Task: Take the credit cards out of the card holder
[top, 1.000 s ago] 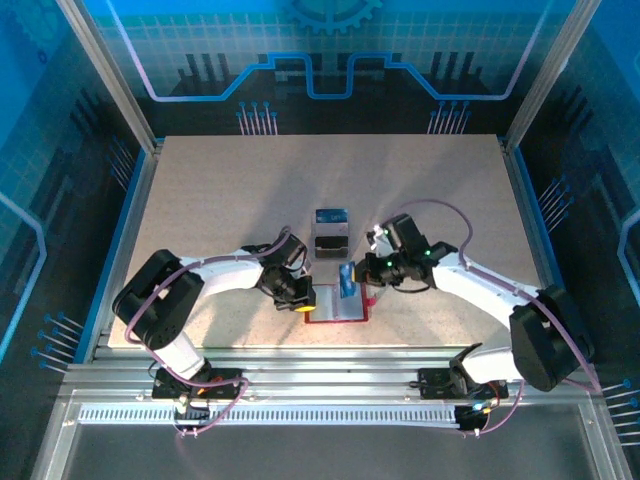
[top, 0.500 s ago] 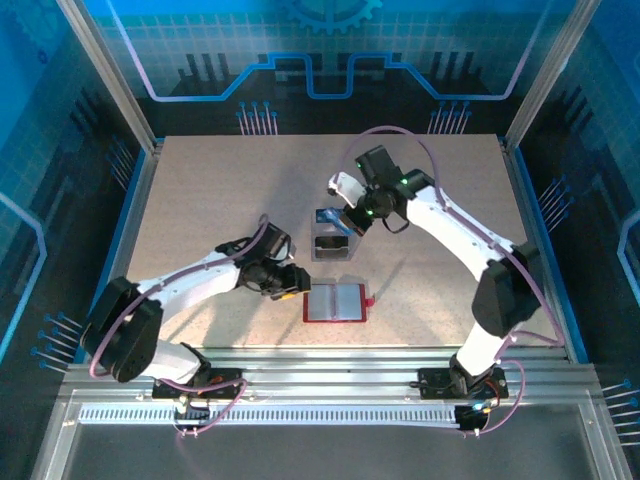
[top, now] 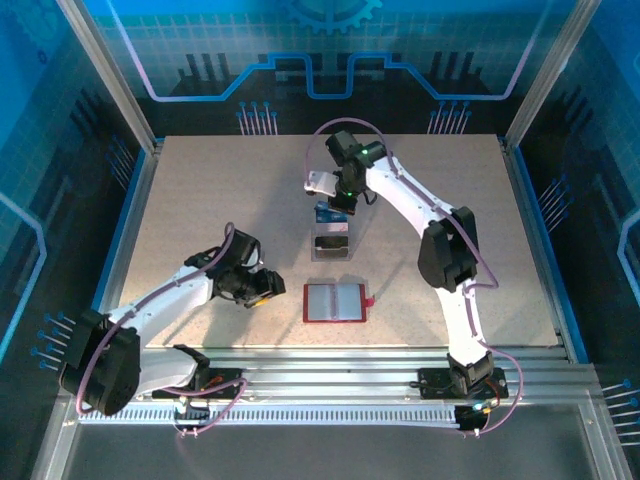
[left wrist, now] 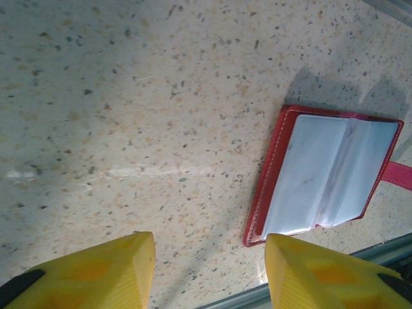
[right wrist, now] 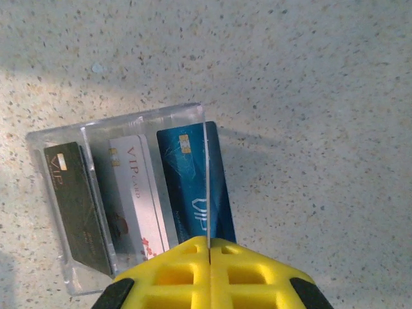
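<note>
"What is the right arm doing up there?"

"It is stretching out toward the far middle of the table (top: pixel 200 200); the right gripper (top: pixel 338 203) is hanging over the twelve o'clock end of the clear box (top: pixel 332 245). From its wrist, the yellow fingers (right wrist: pixel 257 270) are pressing tight together; a thin card (right wrist: pixel 206 180) is sticking out edge-on from the seam between them, so it is looking like a pinch on that card. I cannot tell its colour from the edge."

"And what is sitting in the box?"

"Three cards are leaning side by side: a dark card (right wrist: pixel 74 206), a silver card (right wrist: pixel 132 199) and a blue card (right wrist: pixel 187 187). The pinched one is hovering right over the blue one."

"Where is the card holder lying?"

"The card holder (top: pixel 335 302) is lying open and flat at six o'clock from the box, near it but not touching. Its pale pockets (left wrist: pixel 322 174) are facing up; its little red tab (top: pixel 368 300) is poking out toward three o'clock."

"And the left arm?"

"The left gripper (top: pixel 264 290) is hovering at nine o'clock from the holder, just beside it and apart. Its jaws are standing spread; bare speckled table is showing between them."
</note>
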Robot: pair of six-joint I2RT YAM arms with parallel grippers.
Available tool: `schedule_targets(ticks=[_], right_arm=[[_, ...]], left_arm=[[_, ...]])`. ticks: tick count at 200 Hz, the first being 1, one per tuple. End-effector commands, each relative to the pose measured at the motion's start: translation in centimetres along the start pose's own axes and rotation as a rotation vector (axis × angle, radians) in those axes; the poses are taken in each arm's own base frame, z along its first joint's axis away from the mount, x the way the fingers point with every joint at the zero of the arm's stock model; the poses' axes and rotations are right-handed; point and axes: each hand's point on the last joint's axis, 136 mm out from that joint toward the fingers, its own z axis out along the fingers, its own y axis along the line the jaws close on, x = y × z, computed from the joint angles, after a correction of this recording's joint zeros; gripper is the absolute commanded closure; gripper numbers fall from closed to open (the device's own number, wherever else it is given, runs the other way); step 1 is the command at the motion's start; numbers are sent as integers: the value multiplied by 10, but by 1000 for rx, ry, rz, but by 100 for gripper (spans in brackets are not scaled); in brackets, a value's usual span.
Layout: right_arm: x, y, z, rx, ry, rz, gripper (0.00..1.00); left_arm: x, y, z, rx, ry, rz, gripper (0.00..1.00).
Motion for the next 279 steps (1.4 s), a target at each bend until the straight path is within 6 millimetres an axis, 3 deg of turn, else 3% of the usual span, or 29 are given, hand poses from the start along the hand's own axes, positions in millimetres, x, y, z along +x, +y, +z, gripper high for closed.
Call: schedule_targets(ticks=[1,5,28,40,68,77,82,103,121,148,170,190,207,226,242,264,279], right_arm=[[12,2,6,-36,60,-40,100],[12,1,8,-33,62,-39,100],[9,-2,5,-11,48,-35,76],[5,-4,-6,16,24,-28,65],[4,-13,-38,114,-51,24,53],[8,-16,-50,137,-86,77,46],[13,-18,-54,150,-104,116,40],[42,-25,-73,240,-189,285,0],[77,-30,-86,334,-245,454,0],[152,-32,-94,495,-293,736,0],[215,-19,-85,609,-336,928,0],[253,-10,-75,677,-408,1031,0],[266,-10,-75,749,-507,1045,0],[272,-10,-73,788,-528,1052,0],[269,-10,-72,777,-534,1042,0],[262,-4,-76,770,-566,1003,0],[257,0,-79,785,-595,986,0]], left_arm=[[5,13,-3,-30,10,-2,51],[5,14,-3,-32,10,-4,50],[2,17,-5,-36,-2,-6,45],[-1,19,-5,-37,-12,-2,39],[-17,24,-6,-74,-61,19,25],[-26,26,-8,-91,-92,31,9],[-33,27,-10,-106,-117,35,1],[-65,31,-22,-164,-251,74,1],[-100,38,-38,-252,-404,105,1],[-145,49,-59,-380,-633,179,1],[-173,54,-78,-448,-731,182,1],[-194,50,-92,-503,-826,290,1],[-207,52,-94,-518,-910,358,1],[-214,58,-83,-428,-966,365,1],[-219,63,-78,-415,-1026,405,1],[-230,54,-83,-382,-1092,466,1],[-233,64,-76,-343,-1084,436,1]])
